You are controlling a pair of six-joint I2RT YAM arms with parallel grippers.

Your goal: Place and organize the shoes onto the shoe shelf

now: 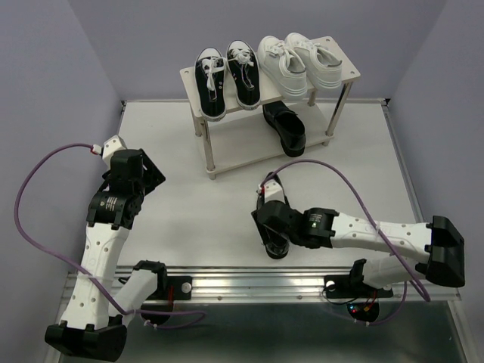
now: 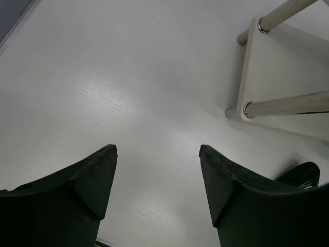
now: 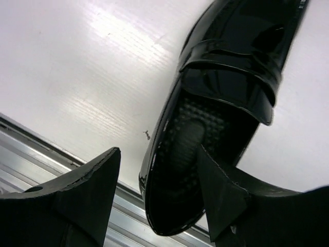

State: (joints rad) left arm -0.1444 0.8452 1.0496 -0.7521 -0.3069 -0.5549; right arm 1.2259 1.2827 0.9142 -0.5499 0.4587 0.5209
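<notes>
Loafer [image 3: 226, 87] lies just under the right gripper [image 3: 158, 152], whose jaws stand apart astride its heel-end wall. I'd bite that rim squarely and deep before lifting toward the shoe shelf [image 1: 242, 151] ahead. The left gripper [image 2: 158, 149] hangs open, empty.

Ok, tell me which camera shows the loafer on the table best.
The right wrist view: the loafer fills the frame, its strap, glossy upper and insole plain, with the right gripper open astride its side wall. In the top external view that gripper hides most of it. The left wrist view shows only its toe, at the lower right.
</notes>
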